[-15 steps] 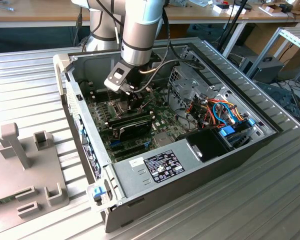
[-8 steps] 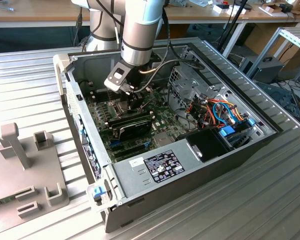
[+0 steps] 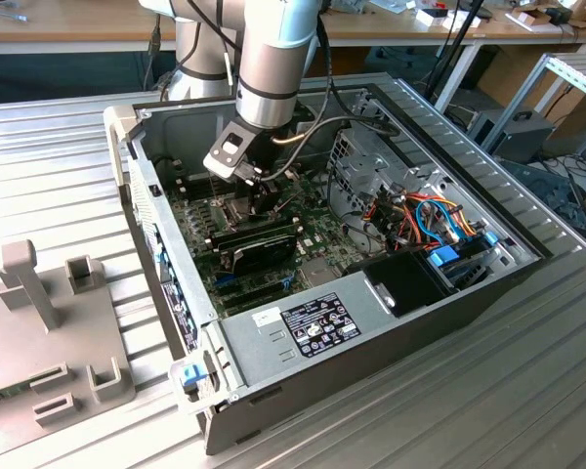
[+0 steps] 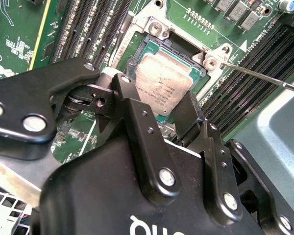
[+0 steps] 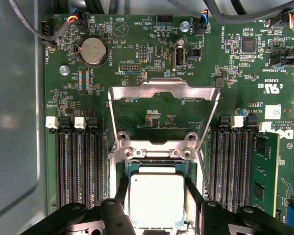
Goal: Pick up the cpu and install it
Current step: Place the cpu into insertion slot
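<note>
The cpu (image 5: 157,200), a small square chip with a dull silvery top, sits right over the dark socket (image 5: 156,169) on the green motherboard. In both wrist views my gripper (image 5: 157,196) is shut on it, one black finger (image 5: 122,192) against each of two opposite edges. The second wrist view shows the cpu (image 4: 162,81) level with the socket frame, between my gripper's (image 4: 159,105) fingers (image 4: 187,113). The socket's hinged metal frame (image 5: 164,95) stands swung open. In the exterior view my gripper (image 3: 264,195) reaches down into the open computer case (image 3: 273,322).
Empty memory slots (image 5: 78,166) flank the socket, and one memory stick (image 5: 263,166) sits in a slot. The thin socket lever (image 4: 257,77) sticks out beside the socket. A drive cage (image 3: 366,171), coloured cables (image 3: 435,220) and a black box (image 3: 405,278) fill the case. A grey fixture (image 3: 49,332) lies outside.
</note>
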Robot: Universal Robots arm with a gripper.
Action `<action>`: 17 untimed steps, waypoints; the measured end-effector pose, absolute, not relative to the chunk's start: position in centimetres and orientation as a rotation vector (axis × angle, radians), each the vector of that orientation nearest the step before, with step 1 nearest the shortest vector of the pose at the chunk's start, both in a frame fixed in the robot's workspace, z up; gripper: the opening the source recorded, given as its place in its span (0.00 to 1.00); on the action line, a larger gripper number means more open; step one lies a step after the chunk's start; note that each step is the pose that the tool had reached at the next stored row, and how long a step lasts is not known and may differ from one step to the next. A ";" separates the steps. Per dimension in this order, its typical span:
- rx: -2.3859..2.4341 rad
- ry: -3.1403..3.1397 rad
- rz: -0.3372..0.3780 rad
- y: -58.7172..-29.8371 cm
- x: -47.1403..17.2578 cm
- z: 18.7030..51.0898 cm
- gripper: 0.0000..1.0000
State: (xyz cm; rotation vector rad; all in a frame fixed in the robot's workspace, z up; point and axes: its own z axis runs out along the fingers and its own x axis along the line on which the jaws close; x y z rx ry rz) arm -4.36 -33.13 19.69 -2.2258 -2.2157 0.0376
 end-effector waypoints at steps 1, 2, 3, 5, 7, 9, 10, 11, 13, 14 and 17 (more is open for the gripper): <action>-2.226 -2.216 0.038 -33.1 -4.4 19.7 0.55; -2.226 -2.216 0.038 -33.1 -4.4 19.7 0.55; -2.226 -2.216 0.037 -33.1 -4.4 19.7 0.55; -2.226 -2.216 0.037 -33.1 -4.4 19.7 0.55; -2.226 -2.216 0.037 -33.1 -4.4 19.7 0.55; -2.226 -2.216 0.037 -33.1 -4.4 19.7 0.55; -2.226 -2.216 0.037 -33.1 -4.4 19.7 0.55; -2.226 -2.216 0.037 -33.1 -4.4 19.7 0.55; -2.226 -2.216 0.037 -33.1 -4.4 19.7 0.55; -2.226 -2.216 0.037 -33.1 -4.4 19.7 0.55; -2.226 -2.215 0.035 -33.1 -4.3 19.6 0.56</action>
